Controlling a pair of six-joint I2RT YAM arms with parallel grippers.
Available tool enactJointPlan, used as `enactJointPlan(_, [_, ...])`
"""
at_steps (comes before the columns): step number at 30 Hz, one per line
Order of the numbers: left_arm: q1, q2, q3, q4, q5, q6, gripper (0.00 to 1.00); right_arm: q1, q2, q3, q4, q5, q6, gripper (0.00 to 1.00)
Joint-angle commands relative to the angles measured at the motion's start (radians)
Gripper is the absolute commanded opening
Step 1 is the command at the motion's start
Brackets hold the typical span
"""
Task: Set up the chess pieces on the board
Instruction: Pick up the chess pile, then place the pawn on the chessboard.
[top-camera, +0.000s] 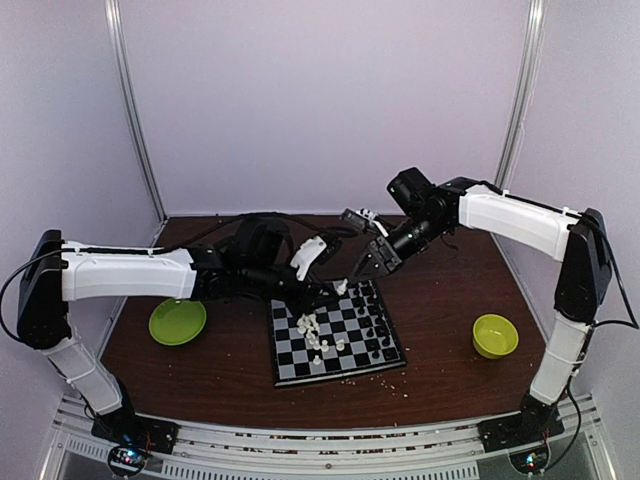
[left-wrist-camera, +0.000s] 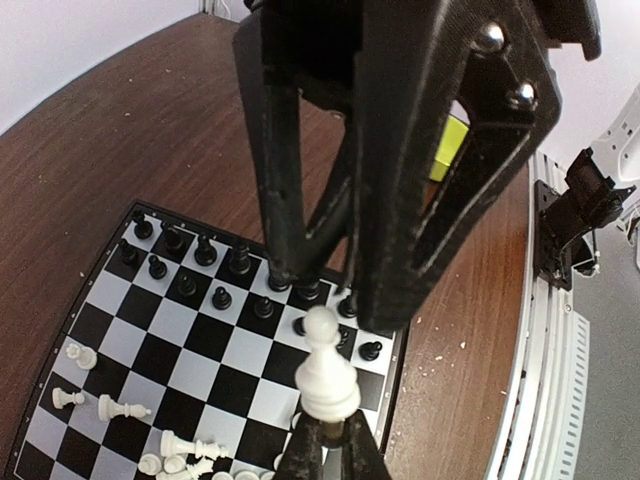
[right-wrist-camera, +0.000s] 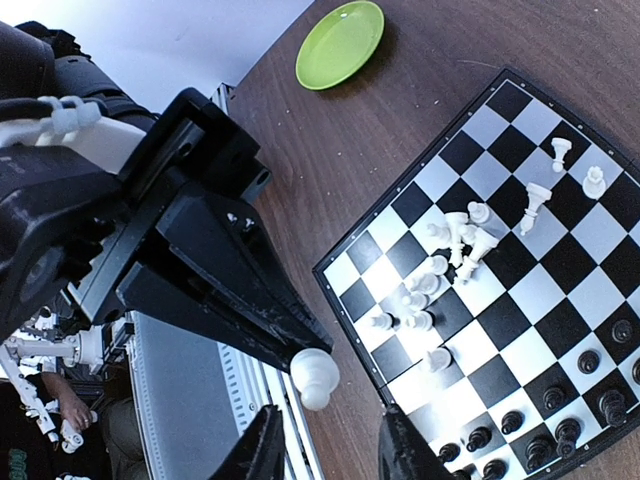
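The left gripper (left-wrist-camera: 332, 448) pinched a white piece (left-wrist-camera: 325, 368) over the board (left-wrist-camera: 215, 345); the right gripper (left-wrist-camera: 336, 302) hung spread just above it.

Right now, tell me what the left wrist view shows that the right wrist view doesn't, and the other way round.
Only the left wrist view: a sliver of the lime bowl, mostly hidden behind the open right claw. Only the right wrist view: the green plate. Both: the board, the white piece pinched in the left claw, the toppled white pieces and the standing black pieces.
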Motion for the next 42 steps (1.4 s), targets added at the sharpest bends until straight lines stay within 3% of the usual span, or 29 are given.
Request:
enactJointPlan(1, [-0.003, -0.041, -0.012, 0.077, 0.022, -0.013, 0.0, 0.014, 0.001, 0.015, -0.006, -0.029, 0.014, 0.3])
enactJointPlan(10, [-0.003, -0.032, -0.013, 0.092, 0.034, -0.023, 0.0, 0.031, 0.02, 0.015, 0.019, -0.037, 0.045, 0.15])
enactJointPlan(19, [-0.003, -0.021, -0.008, 0.082, 0.049, -0.017, 0.0, 0.033, 0.021, 0.006, 0.032, -0.039, 0.051, 0.14])
enactJointPlan(24, [-0.003, -0.018, -0.004, 0.074, 0.046, -0.014, 0.0, 0.033, 0.02, 0.003, 0.037, -0.041, 0.046, 0.01])
enactJointPlan(27, [-0.003, -0.013, 0.001, 0.06, 0.035, -0.014, 0.0, 0.033, 0.01, -0.001, 0.038, -0.031, 0.033, 0.0])
enactJointPlan(36, [0.052, -0.09, -0.097, -0.032, 0.003, -0.055, 0.0, 0.014, -0.146, -0.077, 0.102, 0.225, -0.126, 0.0])
enactJointPlan(42, [0.177, -0.165, -0.171, -0.089, -0.083, -0.167, 0.0, 0.148, -0.209, -0.212, 0.123, 0.423, -0.287, 0.0])
